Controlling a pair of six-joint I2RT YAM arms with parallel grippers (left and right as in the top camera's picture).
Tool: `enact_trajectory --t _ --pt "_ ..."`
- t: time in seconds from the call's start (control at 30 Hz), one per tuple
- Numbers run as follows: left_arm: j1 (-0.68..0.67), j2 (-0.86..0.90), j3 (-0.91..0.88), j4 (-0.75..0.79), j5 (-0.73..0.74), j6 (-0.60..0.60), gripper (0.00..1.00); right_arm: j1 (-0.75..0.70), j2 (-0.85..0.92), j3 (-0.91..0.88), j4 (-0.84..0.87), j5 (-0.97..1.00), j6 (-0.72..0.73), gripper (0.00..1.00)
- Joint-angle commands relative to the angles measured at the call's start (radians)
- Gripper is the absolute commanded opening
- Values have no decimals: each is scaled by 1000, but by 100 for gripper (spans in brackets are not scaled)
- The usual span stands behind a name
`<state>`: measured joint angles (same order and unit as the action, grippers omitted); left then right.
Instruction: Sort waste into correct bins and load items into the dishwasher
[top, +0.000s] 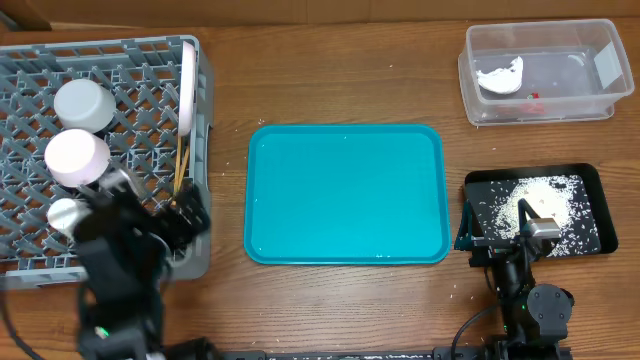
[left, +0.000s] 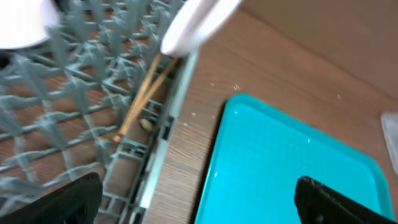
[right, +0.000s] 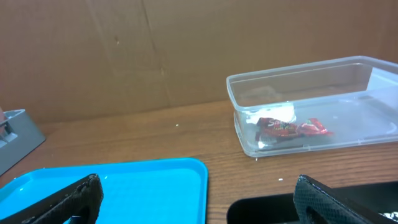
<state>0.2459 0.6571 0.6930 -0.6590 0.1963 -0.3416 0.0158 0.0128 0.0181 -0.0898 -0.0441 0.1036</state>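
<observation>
Left fingers (left: 59, 202) released over rack (left: 81, 106) edge; right fingers (right: 348, 199) released over black tray (right: 261, 211) edge.

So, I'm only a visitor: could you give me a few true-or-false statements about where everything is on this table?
1. Dishes sit on the teal tray. False: it is bare.
2. The red wrapper lies in the clear tub. True.
3. The rice grains are in the black tray. True.
4. The chopsticks lie on the bare tabletop. False: they are in the grey rack.
</observation>
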Motion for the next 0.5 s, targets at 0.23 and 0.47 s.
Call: enact_trajectory --t 0.23,0.47 --pt "-95 -333 -476 394 21 -2 100 8 -10 -10 6 9 -3 100" --pt "-216 -468 -685 657 13 106 100 8 -10 -10 6 9 -4 100"
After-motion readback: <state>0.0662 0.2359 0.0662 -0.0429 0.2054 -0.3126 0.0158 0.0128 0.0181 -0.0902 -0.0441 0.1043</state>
